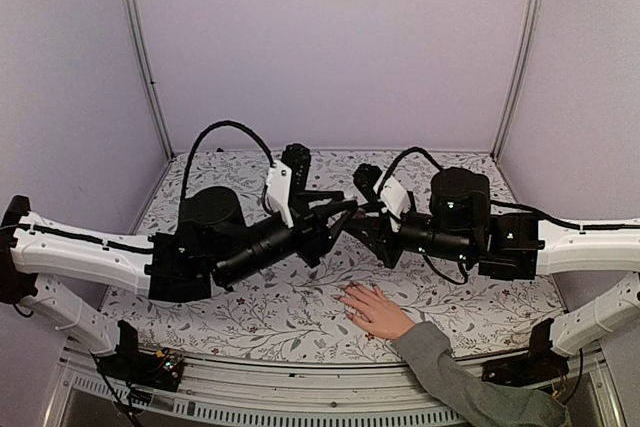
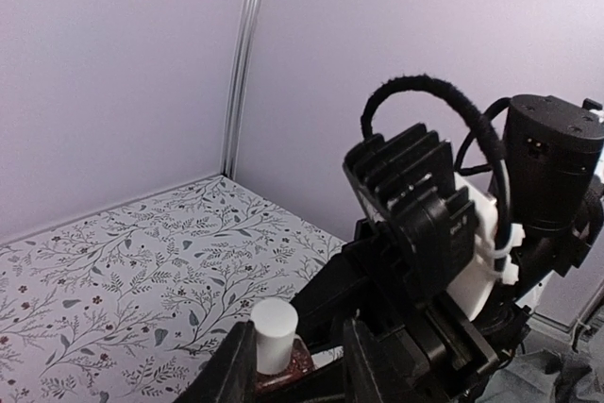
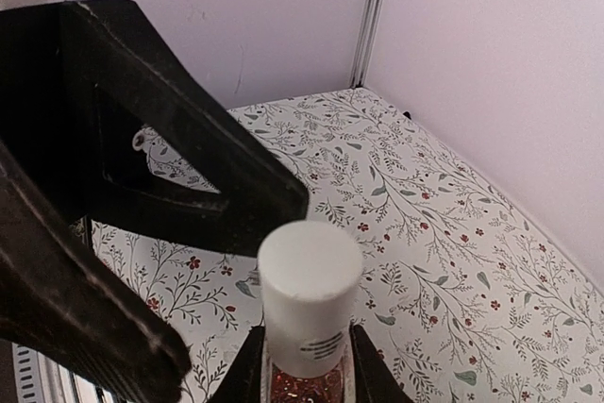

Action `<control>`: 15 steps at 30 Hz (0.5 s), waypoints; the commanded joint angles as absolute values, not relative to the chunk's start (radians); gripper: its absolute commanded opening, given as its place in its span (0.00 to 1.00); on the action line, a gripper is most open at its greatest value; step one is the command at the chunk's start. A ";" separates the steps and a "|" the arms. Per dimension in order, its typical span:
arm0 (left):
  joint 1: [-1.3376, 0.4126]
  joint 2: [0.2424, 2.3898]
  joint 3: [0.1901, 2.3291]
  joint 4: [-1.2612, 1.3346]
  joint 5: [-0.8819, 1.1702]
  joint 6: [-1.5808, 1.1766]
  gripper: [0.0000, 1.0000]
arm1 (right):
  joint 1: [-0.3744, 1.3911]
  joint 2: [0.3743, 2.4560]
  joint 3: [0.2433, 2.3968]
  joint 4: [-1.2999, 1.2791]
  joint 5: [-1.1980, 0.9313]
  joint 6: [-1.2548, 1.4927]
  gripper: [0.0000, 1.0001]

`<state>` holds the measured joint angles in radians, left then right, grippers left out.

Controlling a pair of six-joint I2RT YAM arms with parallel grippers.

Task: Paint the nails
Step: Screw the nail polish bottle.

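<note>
A nail polish bottle (image 3: 309, 327) with a white cap and red glitter polish stands between the fingers of my right gripper (image 3: 307, 377), which is shut on its body. My left gripper (image 2: 297, 365) is open with the white cap (image 2: 274, 332) between its fingers: the cap lies against the left finger, with a gap to the right one. In the top view both grippers meet above the table's middle, the left gripper (image 1: 348, 211) facing the right gripper (image 1: 364, 221). A light-skinned hand (image 1: 375, 309) with a grey sleeve (image 1: 450, 372) lies flat below them. Its nails (image 1: 346, 293) are too small to make out.
The table (image 1: 250, 307) has a floral patterned cover and pale lilac walls on three sides, with metal posts in the back corners. The person's forearm comes in over the near edge at the right. Both arm bases sit at the near corners.
</note>
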<state>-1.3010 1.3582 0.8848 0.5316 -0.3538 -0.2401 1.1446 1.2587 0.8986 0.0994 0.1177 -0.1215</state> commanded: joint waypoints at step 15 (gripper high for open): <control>-1.250 1.375 0.913 0.488 -0.314 -0.290 0.27 | 1.146 1.257 0.905 0.135 0.097 -0.129 0.00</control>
<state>-1.2636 1.3739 0.8879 0.4938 -0.3252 -0.2848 1.1450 1.2587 0.8986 0.0986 0.1143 -0.1204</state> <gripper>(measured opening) 0.292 0.209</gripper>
